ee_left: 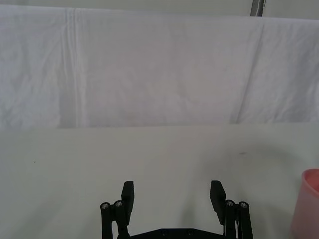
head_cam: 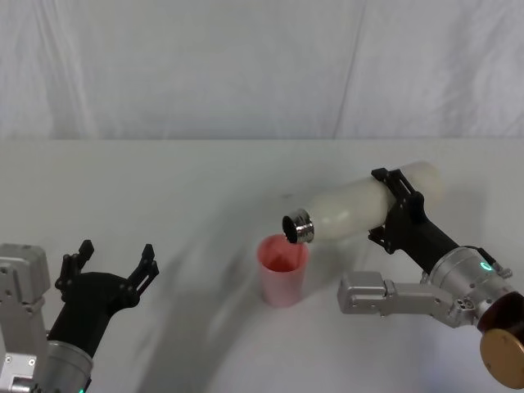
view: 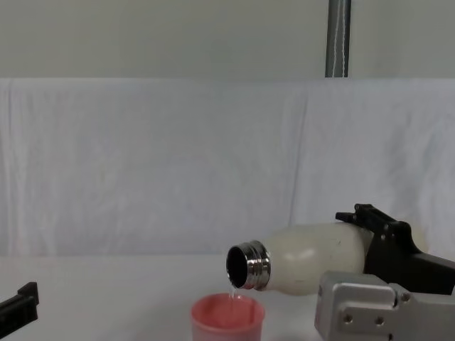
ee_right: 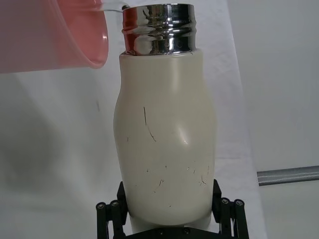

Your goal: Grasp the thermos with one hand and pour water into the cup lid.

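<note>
The white surface [head_cam: 164, 205] fills the frame's lower half. My right hand [head_cam: 399, 211], at right of centre, clamps the thermos [head_cam: 360, 206] tipped nearly flat, its neck over the cup lid [head_cam: 282, 268] at centre. Water [view: 232, 290] trickles in. My left hand [head_cam: 110, 262] idles open, lower left.
</note>
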